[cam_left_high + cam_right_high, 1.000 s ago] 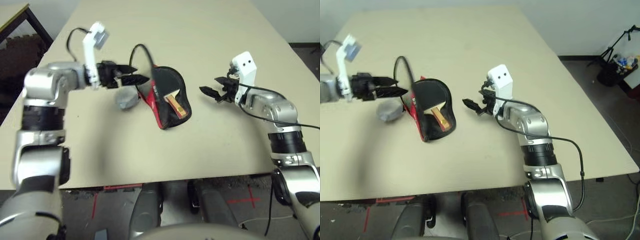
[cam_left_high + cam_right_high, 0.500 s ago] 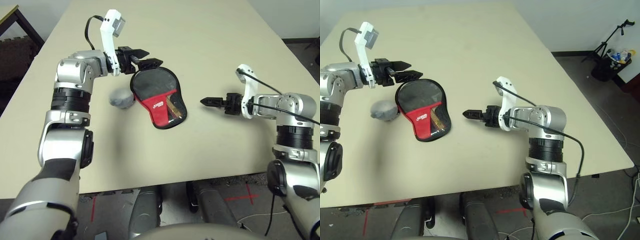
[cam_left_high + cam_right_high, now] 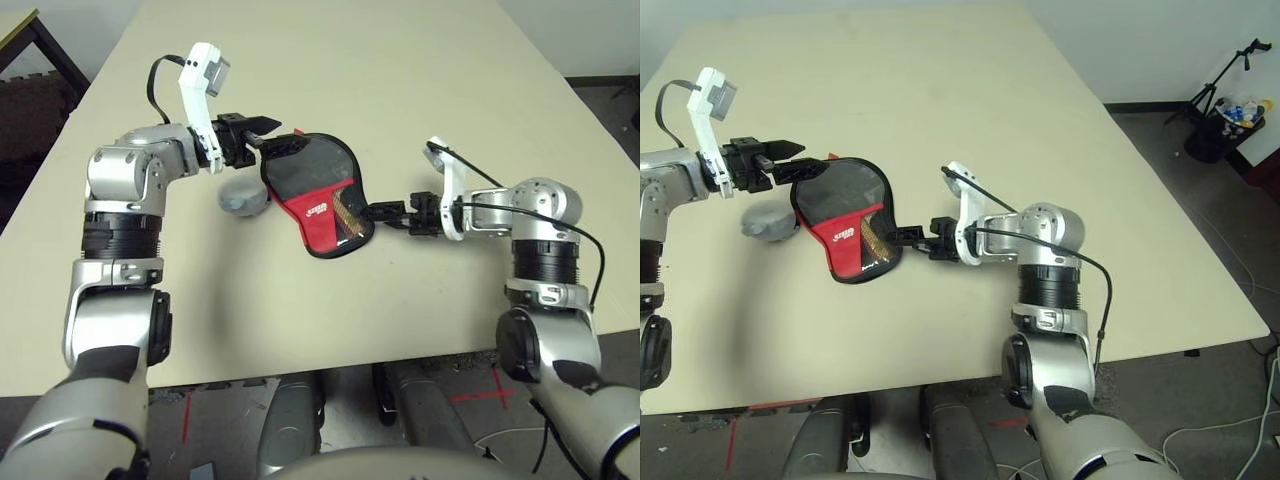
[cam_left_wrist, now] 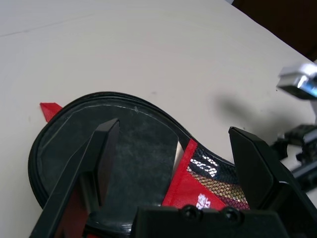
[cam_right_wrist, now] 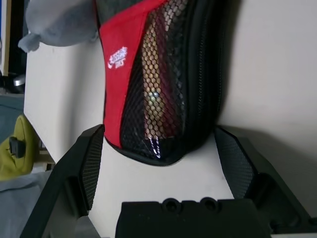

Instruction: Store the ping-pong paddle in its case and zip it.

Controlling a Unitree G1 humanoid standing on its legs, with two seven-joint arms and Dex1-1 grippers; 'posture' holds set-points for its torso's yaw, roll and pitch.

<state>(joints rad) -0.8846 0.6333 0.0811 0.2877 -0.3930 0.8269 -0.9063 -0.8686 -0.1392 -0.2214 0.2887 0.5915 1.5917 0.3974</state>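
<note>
Case (image 3: 318, 198) mid-counter (image 3: 420, 90), paddle (image 5: 151, 84) handle behind mesh. Left tool (image 3: 272, 137) spread at round end; right tool (image 5: 161, 148) spread around narrow end. Risk: unbraced case slides during zipping; zipper may snag fabric.

The table (image 3: 420, 80) lies bare across its far half and along the near edge, leaving wide room there. In the middle the case (image 3: 318, 195) lies flat, boxed in on two sides: the left gripper (image 3: 272, 140) spreads its fingers over the far-left rim, and the right gripper (image 3: 378, 213) straddles the narrow near-right end. A grey soft lump (image 3: 243, 197) sits just beside the case's left side, blocking that approach.
</note>
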